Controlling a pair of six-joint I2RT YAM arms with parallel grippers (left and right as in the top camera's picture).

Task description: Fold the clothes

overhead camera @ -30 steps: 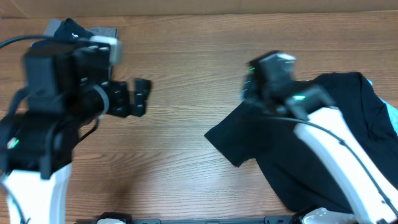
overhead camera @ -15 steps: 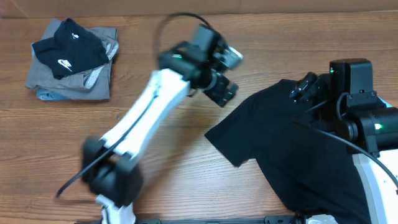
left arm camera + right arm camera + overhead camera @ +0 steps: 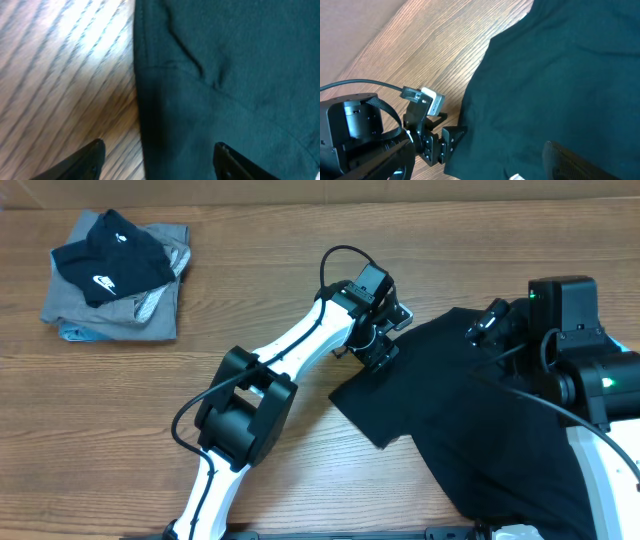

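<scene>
Overhead, left pincer (image 3: 391, 336) now at T-shirt (image 3: 500, 430) sleeve

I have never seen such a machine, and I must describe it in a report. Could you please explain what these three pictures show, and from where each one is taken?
These are two robot arms at a wooden table. The overhead picture comes from a fixed camera looking down. In it the left arm reaches from the bottom edge to the edge of a black T-shirt, and the right arm stands over the shirt.

The other two pictures come from small cameras on the wrists. The left wrist view looks down between that arm's jaws. They stand open across the shirt's hem, one over wood and one over cloth, and hold nothing. The right wrist view shows the shirt, the end of the left arm and both of its own jaws. These seem open and empty too.

In the far left corner lies a pile of folded clothes.
</scene>
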